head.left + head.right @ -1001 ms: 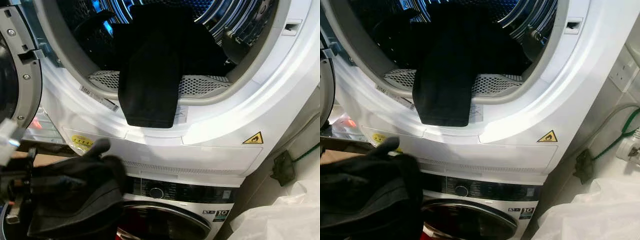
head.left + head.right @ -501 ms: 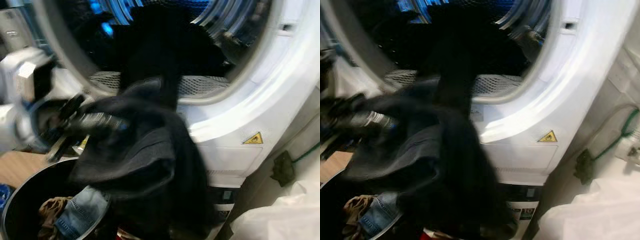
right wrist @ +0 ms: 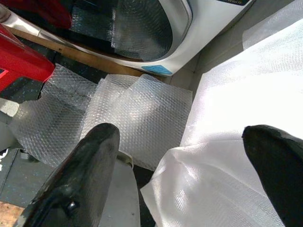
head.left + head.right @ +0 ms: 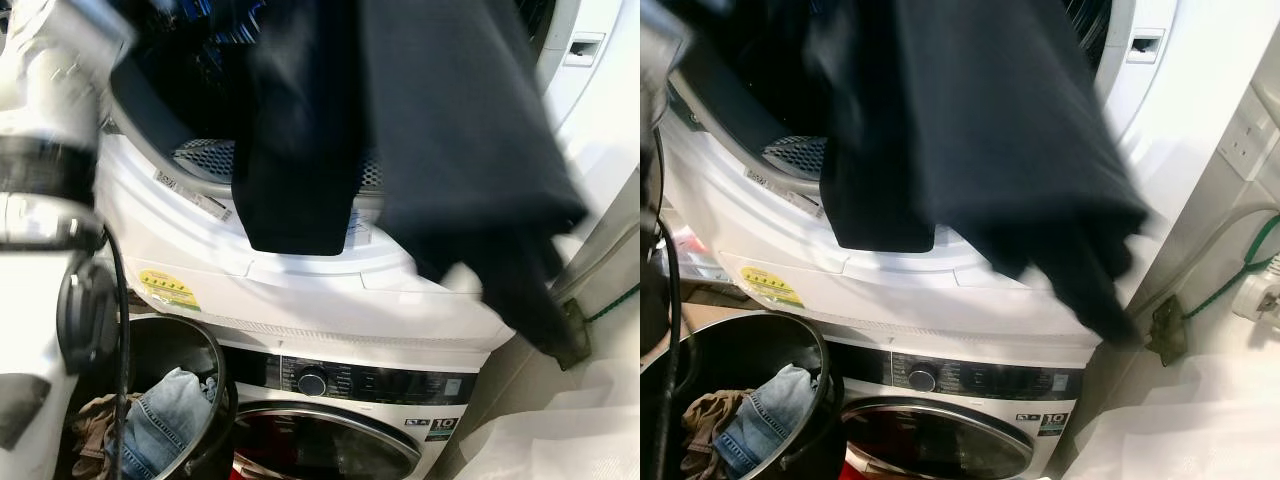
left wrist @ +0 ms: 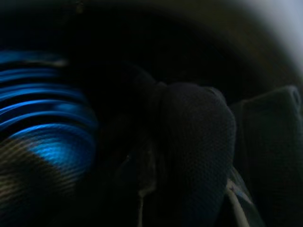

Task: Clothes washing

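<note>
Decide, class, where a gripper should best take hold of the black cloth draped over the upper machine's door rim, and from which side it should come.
Probably grip the free lower end of the black cloth, where it hangs flat against the white front of the upper machine below the drum opening. Come from the front, pinching the bottom hem: that edge is exposed, while the top runs into the dark drum, partly behind the swinging dark garment.

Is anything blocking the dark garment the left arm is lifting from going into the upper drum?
Partly. A black cloth already hangs out over the lower rim of the upper drum opening, right where the dark garment is going in; the door itself is open.
</note>
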{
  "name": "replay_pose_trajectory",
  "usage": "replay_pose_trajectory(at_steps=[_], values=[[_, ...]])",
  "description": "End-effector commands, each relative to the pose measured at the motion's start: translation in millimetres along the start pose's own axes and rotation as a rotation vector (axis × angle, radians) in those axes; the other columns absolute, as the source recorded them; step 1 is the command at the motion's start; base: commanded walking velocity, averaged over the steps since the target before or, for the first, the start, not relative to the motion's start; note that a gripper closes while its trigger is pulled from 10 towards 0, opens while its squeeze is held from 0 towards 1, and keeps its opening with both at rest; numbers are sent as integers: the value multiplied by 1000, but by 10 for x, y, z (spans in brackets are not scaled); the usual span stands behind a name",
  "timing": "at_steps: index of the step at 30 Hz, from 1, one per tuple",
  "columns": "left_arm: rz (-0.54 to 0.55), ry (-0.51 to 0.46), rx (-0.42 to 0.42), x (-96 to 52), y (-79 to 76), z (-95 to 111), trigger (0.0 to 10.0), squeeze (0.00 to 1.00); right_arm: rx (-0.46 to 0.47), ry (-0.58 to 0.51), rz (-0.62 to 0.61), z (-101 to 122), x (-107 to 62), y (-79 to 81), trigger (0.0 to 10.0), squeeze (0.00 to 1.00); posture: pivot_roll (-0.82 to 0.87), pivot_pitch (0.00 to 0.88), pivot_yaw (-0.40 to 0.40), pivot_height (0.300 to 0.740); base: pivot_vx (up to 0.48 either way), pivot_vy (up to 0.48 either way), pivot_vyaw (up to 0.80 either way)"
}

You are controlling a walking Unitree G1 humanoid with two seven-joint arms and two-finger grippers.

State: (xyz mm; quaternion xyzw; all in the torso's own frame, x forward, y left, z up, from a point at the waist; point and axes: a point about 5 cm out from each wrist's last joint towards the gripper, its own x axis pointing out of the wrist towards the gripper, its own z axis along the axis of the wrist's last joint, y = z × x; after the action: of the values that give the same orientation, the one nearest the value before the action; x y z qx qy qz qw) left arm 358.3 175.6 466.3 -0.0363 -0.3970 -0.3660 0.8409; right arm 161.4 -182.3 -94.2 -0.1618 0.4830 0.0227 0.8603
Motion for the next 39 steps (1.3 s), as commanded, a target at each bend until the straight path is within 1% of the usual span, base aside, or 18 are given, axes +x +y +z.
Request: replay_pose_trajectory(at_steps=[1, 2, 6, 7, 8, 9, 10, 11, 12, 17, 25, 27, 28, 30, 31, 35, 37, 39], values=[[82, 127, 81, -80, 65, -272, 0, 0, 18, -2, -1, -12, -4, 10, 10000, 0, 98, 0, 47, 740, 0, 0, 0], [99, 185, 124, -91, 54, -383, 0, 0, 18, 1, -2, -25, -6, 6, 10000, 0, 94, 0, 48, 740, 0, 0, 0], [123, 312, 144, -122, -35, -747, 0, 0, 32, 10, -15, -86, -18, -10, 10000, 0, 55, 0, 61, 740, 0, 0, 0], [94, 366, 128, -135, -92, -869, 1922, 0, 37, 14, -19, -106, -21, -13, 10000, 0, 50, 0, 62, 740, 0, 0, 0], [56, 422, 117, -153, -153, -984, 2667, 0, 41, 18, -22, -126, -26, -16, 10000, 0, 45, 0, 64, 740, 0, 0, 0], [29, 458, 111, -167, -193, -1057, 2667, 0, 44, 21, -24, -143, -29, -17, 10000, 0, 39, 0, 65, 740, 0, 0, 0], [-5, 490, 117, -182, -250, -1144, 8549, 0, 48, 26, -25, -175, -37, -16, 10000, 0, 28, 0, 69, 740, 0, 0, 0], [-18, 496, 120, -186, -274, -1175, 8549, 0, 49, 28, -26, -190, -40, -16, 10000, 0, 28, 0, 69, 740, 0, 0, 0], [-29, 511, 115, -194, -305, -1224, 10000, 0, 49, 33, -26, -219, -47, -17, 10000, 0, 21, 0, 71, 740, 0, 0, 0], [-83, 572, 101, -240, -431, -1414, 10000, 0, 55, 71, -32, -427, -103, -11, 10000, 0, -15, 3, 83, 740, 0, 0, 0], [-173, 541, 54, -151, -570, -1434, 10000, 0, 36, 116, -23, -698, -195, 16, 10000, 0, -43, 31, 87, 740, 0, 0, 0], [-52, 404, 14, 76, -564, -1259, 10000, 0, 48, 115, -40, -763, -222, -16, 10000, 0, -89, 45, 90, 740, 0, 0, 0], [-52, 404, 14, 76, -564, -1259, 10000, 0, 48, 115, -40, -763, -222, -16, 10000, 0, -89, 45, 90, 740, 0, 0, 0], [86, 290, 6, 267, -531, -1065, 10000, 0, 59, 113, -61, -818, -247, -60, 10000, 0, -125, 53, 87, 740, 0, 0, 0], [86, 290, 6, 267, -531, -1065, 10000, 0, 59, 113, -61, -818, -247, -60, 10000, 0, -125, 53, 87, 740, 0, 0, 0], [293, 183, -55, 425, -454, -852, 10000, 0, 61, 83, -101, -816, -256, -125, 10000, 0, -156, 71, 84, 740, 0, 0, 0], [278, 212, -92, 445, -495, -895, 10000, 0, 67, 72, -120, -793, -250, -147, 10000, 0, -157, 76, 85, 740, 0, 0, 0], [81, 383, -54, 419, -714, -1153, 10000, 0, 70, 37, -119, -713, -229, -136, 10000, 0, -154, 95, 88, 740, 0, 0, 0]])
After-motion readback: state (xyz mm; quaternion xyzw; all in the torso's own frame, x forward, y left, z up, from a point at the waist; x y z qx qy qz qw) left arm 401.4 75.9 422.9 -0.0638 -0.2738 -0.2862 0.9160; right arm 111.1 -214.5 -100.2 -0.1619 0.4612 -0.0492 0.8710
